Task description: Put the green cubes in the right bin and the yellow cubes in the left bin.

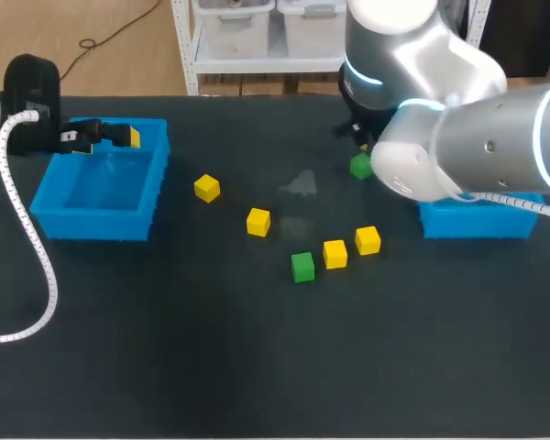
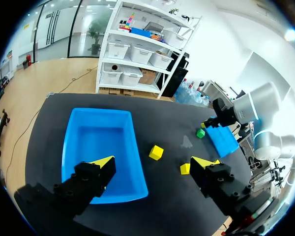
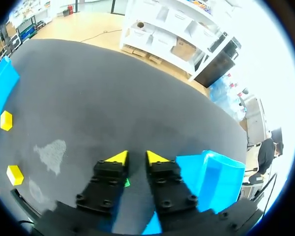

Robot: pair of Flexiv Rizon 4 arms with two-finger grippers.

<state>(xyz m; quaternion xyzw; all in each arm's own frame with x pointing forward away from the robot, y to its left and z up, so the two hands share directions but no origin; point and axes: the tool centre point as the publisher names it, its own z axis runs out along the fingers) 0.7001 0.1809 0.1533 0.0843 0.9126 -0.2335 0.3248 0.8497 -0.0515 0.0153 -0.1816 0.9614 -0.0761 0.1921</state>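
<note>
Head view: the left claw [image 1: 119,137] hangs over the left blue plastic bin [image 1: 69,220]. Four small yellow cubes [image 1: 258,221] and two loose green cubes [image 1: 302,267] lie on the dark surface [image 1: 211,348].

Left wrist view: the left claw [image 2: 152,166] gapes wide, holding nothing.

Right wrist view: the right claw [image 3: 136,157], fingers nearly together, hangs empty above a green cube [image 3: 126,183] just beside the right blue plastic bin [image 3: 211,177].

The left bin [image 1: 96,197] sits at the table's [image 1: 257,367] left, the left claw [image 1: 105,137] above its far wall; the right bin [image 1: 477,223] lies at the right, partly behind the right arm [image 1: 458,137]. Between them, the nearest cube [image 1: 206,188] and a second cube [image 1: 258,221] lie toward the left bin. A row of three cubes [image 1: 335,253] lies in front, and a far cube [image 1: 360,166] is just left of the right bin.
</note>
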